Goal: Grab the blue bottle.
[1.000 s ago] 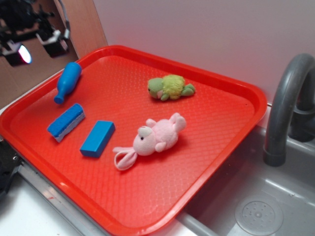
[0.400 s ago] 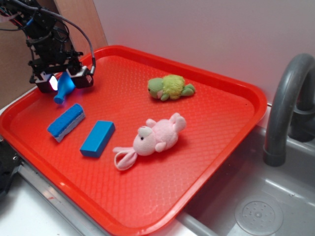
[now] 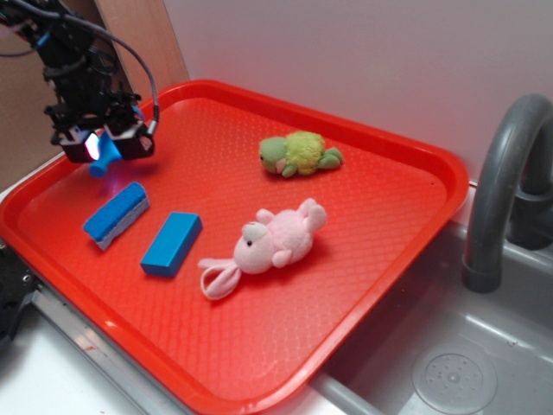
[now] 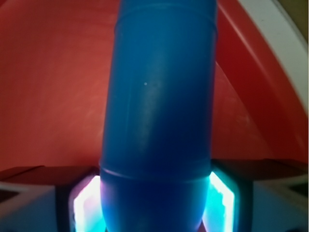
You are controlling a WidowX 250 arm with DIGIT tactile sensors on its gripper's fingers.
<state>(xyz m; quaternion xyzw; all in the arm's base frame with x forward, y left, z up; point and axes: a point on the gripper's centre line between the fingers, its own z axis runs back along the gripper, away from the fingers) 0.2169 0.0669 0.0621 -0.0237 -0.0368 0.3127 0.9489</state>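
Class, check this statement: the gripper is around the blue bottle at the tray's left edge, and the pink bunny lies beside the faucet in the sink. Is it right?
Not quite. The gripper does sit around the blue bottle near the left edge, but the pink bunny lies on the red tray, not in the sink by the faucet. The exterior view shows this.

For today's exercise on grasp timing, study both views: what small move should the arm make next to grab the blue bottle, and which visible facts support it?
Probably lift the bottle. The wrist view shows the blue bottle filling the gap, with a glowing finger pad close on either side. In the exterior view the gripper is down over the bottle on the red tray. The pads already grip the bottle.
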